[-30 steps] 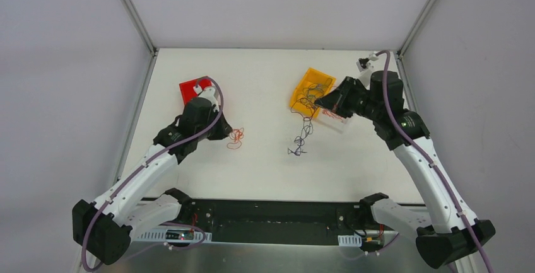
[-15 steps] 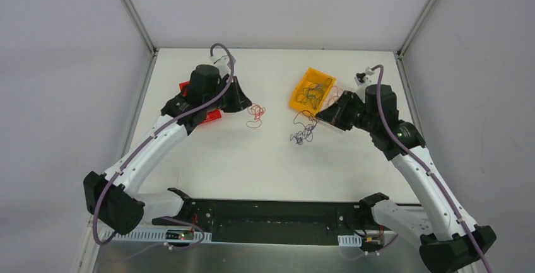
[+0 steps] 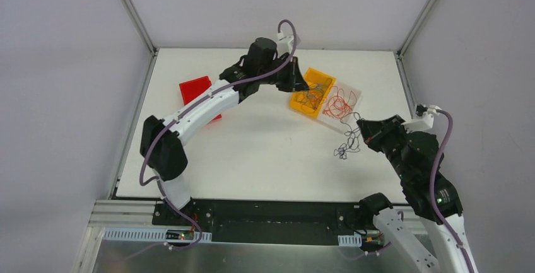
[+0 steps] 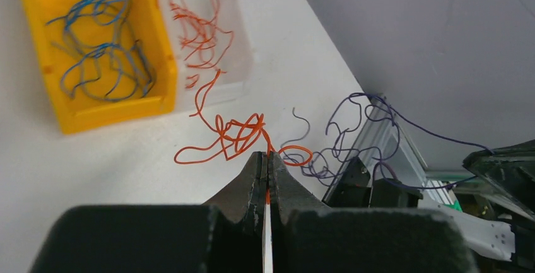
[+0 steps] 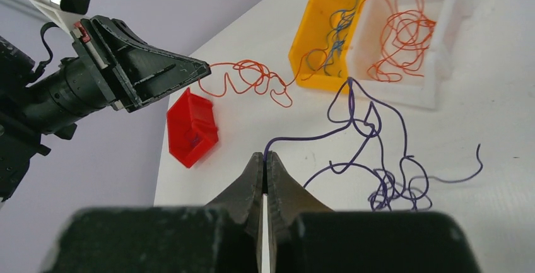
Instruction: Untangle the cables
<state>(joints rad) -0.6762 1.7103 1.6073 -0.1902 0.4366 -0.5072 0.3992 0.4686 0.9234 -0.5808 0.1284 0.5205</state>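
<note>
My left gripper (image 4: pixel 266 154) is shut on a curly orange cable (image 4: pixel 230 135) that hangs from its tips beside the yellow bin (image 3: pixel 295 103). In the top view it (image 3: pixel 304 86) reaches far over the table's back. My right gripper (image 5: pixel 265 156) is shut partway along a thin dark purple cable (image 5: pixel 372 159). The rest of that cable trails in loops onto the table (image 3: pixel 344 148), just left of the gripper (image 3: pixel 360 124). The orange and purple cables hang apart. Blue and dark cables (image 4: pixel 101 65) lie in the yellow bin.
A clear tray (image 3: pixel 357 94) holding more orange cables (image 5: pixel 404 33) stands right of the yellow bin (image 5: pixel 303 52). A red bin (image 3: pixel 197 89) sits at the back left. The left arm arches across the table's middle, and the enclosure walls close in on both sides.
The left arm swung from the red bin rightward to the yellow bin, carrying the orange cable. The right arm drew back to the near right, pulling the purple cable away from the bin.
</note>
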